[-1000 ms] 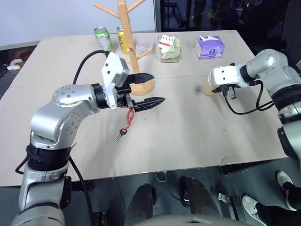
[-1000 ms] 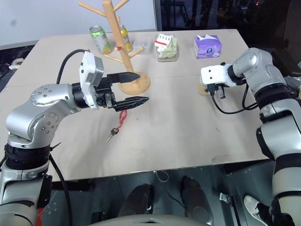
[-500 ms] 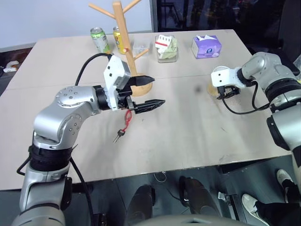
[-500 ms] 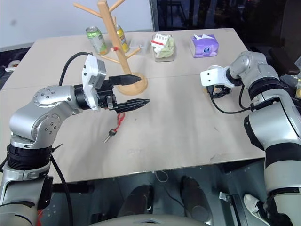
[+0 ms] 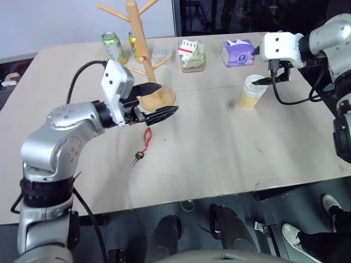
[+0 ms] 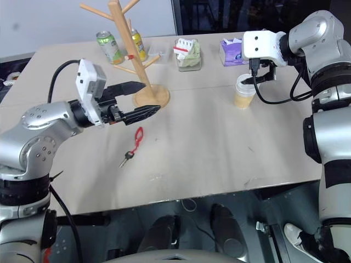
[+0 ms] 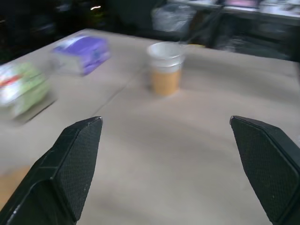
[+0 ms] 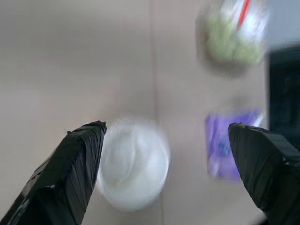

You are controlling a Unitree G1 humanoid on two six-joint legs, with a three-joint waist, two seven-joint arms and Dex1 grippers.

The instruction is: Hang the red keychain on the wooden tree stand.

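Observation:
The red keychain (image 5: 147, 135) lies flat on the table, its small dark key (image 5: 136, 159) toward the front edge. The wooden tree stand (image 5: 134, 38) rises at the back left on its round base (image 5: 162, 98). My left gripper (image 5: 167, 97) hovers open and level just in front of that base, above and behind the keychain, with nothing between its fingers. At the right my right gripper (image 5: 264, 80) hangs open above a white and tan cup, apart from it. In the right wrist view the cup (image 8: 133, 161) sits below the spread fingers.
At the back stand a green can (image 5: 111, 45) and a yellow can (image 5: 135, 46) beside the stand. A jar with green contents (image 5: 192, 56) and a purple tissue box (image 5: 237, 52) sit further right. The table's front edge runs well below the key.
My right gripper opened, let go of the cup and rose above it. My left gripper moved only slightly. The head camera also shifted.

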